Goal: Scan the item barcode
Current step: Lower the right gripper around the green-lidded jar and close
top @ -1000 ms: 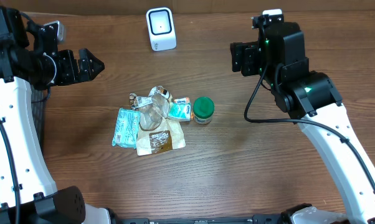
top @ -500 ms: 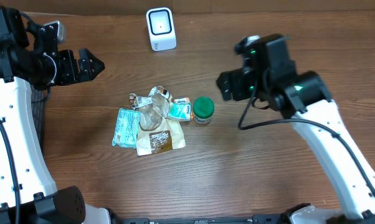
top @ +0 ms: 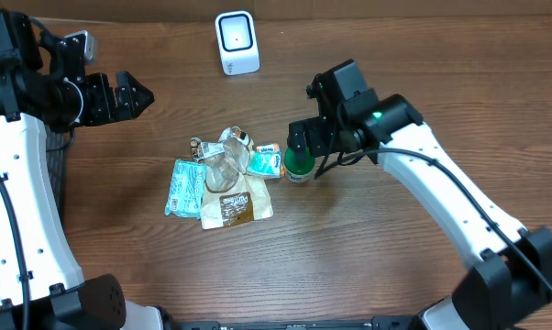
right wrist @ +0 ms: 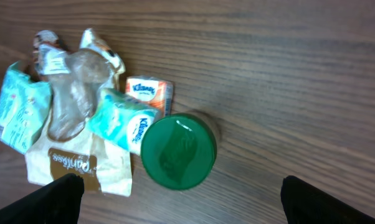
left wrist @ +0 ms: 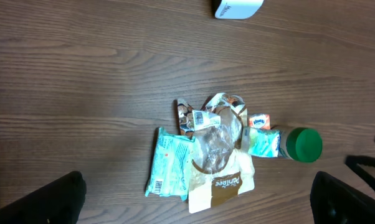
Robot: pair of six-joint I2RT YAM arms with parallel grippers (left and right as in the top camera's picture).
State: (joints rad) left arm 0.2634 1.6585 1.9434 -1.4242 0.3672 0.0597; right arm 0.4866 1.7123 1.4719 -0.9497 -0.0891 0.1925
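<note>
green-lidded jar (right wrist: 178, 151), at 3 o'clock of the packet pile (right wrist: 75, 118), looks rigid, light, slick; right gripper (right wrist: 182, 196), jaws spread, should clamp its sides.

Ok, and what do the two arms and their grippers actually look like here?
Both the left arm and the right arm have white shell links, black joints and thin black cables running alongside. The left gripper and right gripper are black, blocky two-finger heads. A small green light glows on the right arm's black wrist housing.
</note>
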